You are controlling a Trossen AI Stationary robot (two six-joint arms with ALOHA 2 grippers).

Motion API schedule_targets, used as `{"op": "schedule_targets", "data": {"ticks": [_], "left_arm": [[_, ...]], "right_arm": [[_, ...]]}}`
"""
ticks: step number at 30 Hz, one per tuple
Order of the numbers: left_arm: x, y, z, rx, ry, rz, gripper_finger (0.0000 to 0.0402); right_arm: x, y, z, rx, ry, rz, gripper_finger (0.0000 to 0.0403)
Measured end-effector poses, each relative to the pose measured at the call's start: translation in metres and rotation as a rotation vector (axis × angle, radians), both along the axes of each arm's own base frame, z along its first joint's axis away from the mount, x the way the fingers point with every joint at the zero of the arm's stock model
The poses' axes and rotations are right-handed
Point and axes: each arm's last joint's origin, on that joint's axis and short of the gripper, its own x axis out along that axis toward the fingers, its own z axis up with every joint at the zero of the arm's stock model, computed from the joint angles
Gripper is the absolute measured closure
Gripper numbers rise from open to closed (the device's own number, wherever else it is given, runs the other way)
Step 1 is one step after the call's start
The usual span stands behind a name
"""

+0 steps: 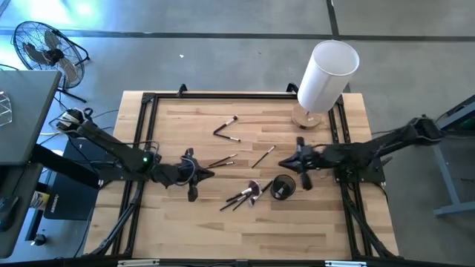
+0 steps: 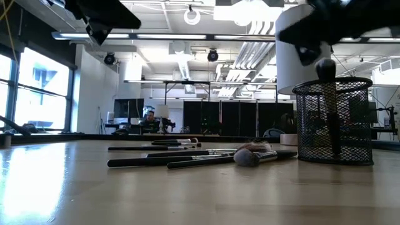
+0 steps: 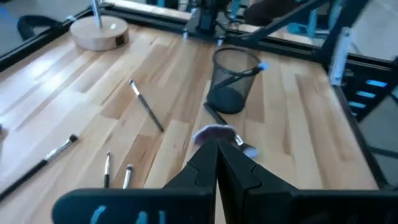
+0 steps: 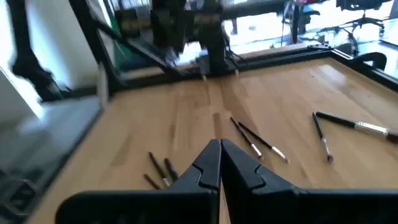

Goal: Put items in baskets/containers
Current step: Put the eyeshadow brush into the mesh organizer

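A black mesh cup stands right of the table's middle, and one brush leans inside it against the rim. Several thin brushes lie flat on the wood: a cluster just left of the cup, a pair, a single one, and two crossing at the far side. My left gripper hovers shut to the left of the cluster, its tips high above the wood. My right gripper hovers shut just beyond the cup, pointing toward the table's left.
A tall white cylinder on a round wooden base stands at the far right corner. Black frame rails run along the table's edges. Bare wood lies along the near edge.
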Motion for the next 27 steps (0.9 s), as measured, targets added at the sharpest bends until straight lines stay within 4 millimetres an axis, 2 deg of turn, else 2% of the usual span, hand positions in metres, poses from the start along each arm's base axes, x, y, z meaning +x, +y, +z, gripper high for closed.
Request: {"op": "schedule_targets", "data": {"ticks": [3, 6, 9, 11, 14, 18, 21, 27], "left_arm": [[-0.008, 0.011, 0.006, 0.012, 0.029, -0.046, 0.0401], [-0.017, 0.023, 0.011, 0.036, 0.047, -0.054, 0.0401], [-0.030, 0.033, 0.018, 0.062, 0.055, -0.058, 0.0401], [-0.038, 0.040, 0.022, 0.077, 0.057, -0.070, 0.0401], [-0.049, 0.047, 0.026, 0.099, 0.058, -0.088, 0.0401], [-0.063, 0.052, 0.032, 0.132, 0.041, -0.114, 0.0401], [-0.070, 0.054, 0.036, 0.158, 0.019, -0.137, 0.0401], [-0.081, 0.057, 0.034, 0.205, 0.058, -0.181, 0.0401]], "right_arm": [[0.040, 0.005, 0.015, -0.016, 0.078, -0.090, 0.0402], [0.079, 0.000, 0.029, 0.079, 0.163, -0.336, 0.0402], [0.107, -0.014, 0.036, 0.162, 0.342, -0.517, 0.0402], [0.118, -0.026, 0.039, 0.258, 0.472, -0.646, 0.0402], [0.123, -0.044, 0.037, 0.439, 0.639, -0.894, 0.0403], [0.119, -0.068, 0.026, 0.598, 0.785, -1.174, 0.0402], [0.117, -0.084, 0.011, 0.698, 0.822, -1.246, 0.0402], [0.113, -0.104, -0.021, 0.897, 0.764, -1.309, 0.0402]]}}
